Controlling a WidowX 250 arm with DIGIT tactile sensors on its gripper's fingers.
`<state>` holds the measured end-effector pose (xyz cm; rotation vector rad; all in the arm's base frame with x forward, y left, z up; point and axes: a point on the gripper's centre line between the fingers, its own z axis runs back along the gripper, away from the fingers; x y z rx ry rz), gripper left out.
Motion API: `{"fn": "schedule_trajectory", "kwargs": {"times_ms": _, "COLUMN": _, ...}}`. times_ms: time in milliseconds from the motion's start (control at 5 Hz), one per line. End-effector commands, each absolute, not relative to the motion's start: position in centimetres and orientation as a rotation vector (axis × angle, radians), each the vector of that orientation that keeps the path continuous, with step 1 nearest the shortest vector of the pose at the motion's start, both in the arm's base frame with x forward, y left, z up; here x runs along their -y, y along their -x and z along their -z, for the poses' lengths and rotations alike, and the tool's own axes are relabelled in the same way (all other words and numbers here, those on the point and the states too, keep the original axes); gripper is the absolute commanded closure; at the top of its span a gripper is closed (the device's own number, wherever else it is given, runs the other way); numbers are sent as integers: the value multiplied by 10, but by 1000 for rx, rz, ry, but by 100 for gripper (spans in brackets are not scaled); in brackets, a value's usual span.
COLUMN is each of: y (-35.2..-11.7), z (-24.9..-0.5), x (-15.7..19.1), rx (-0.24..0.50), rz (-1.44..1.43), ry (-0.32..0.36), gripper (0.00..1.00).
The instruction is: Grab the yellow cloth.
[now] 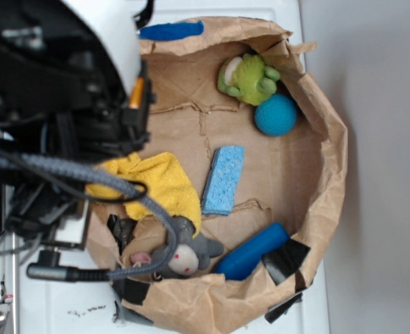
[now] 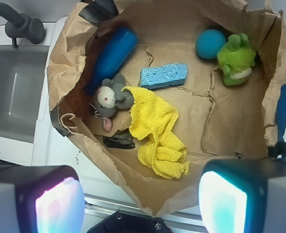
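The yellow cloth [image 1: 156, 182] [image 2: 156, 131] lies crumpled on the floor of a brown paper bag [image 1: 328, 160] [image 2: 70, 63], at its left side in the exterior view. My gripper [image 2: 139, 206] hangs above the bag's rim, its two fingers wide apart with nothing between them; the cloth lies below and beyond them. In the exterior view the arm covers the cloth's left end and the fingers are hidden.
Also in the bag: a light blue sponge [image 1: 223, 179] [image 2: 163, 75], a grey toy mouse [image 1: 185, 254] [image 2: 109, 98] touching the cloth, a blue cylinder [image 1: 252, 251] [image 2: 111, 56], a teal ball [image 1: 276, 115] [image 2: 210, 43], a green plush frog [image 1: 247, 78] [image 2: 236, 59]. A sink [image 2: 14, 92] lies to the left in the wrist view.
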<state>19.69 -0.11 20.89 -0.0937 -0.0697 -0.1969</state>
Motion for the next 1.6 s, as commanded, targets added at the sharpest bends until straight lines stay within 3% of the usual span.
{"fn": "schedule_trajectory", "kwargs": {"times_ms": 0, "y": -240, "z": -151, "x": -19, "rx": 41, "rz": 184, "ry": 72, "gripper": 0}}
{"fn": "schedule_trajectory", "kwargs": {"times_ms": 200, "y": -251, "z": -133, "x": -26, "rx": 39, "rz": 177, "ry": 57, "gripper": 0}}
{"fn": "schedule_trajectory", "kwargs": {"times_ms": 400, "y": -240, "z": -121, "x": -22, "rx": 81, "rz": 234, "ry": 31, "gripper": 0}}
{"fn": "schedule_trajectory", "kwargs": {"times_ms": 600, "y": -226, "z": -98, "x": -16, "rx": 76, "rz": 279, "ry": 19, "gripper": 0}}
{"fn": "schedule_trajectory", "kwargs": {"times_ms": 1000, "y": -221, "z": -80, "x": -10, "rx": 58, "rz": 304, "ry": 53, "gripper": 0}}
{"fn": "schedule_trajectory", "kwargs": {"times_ms": 1400, "y": -223, "z": -54, "x": -4, "rx": 107, "rz": 336, "ry": 70, "gripper": 0}}
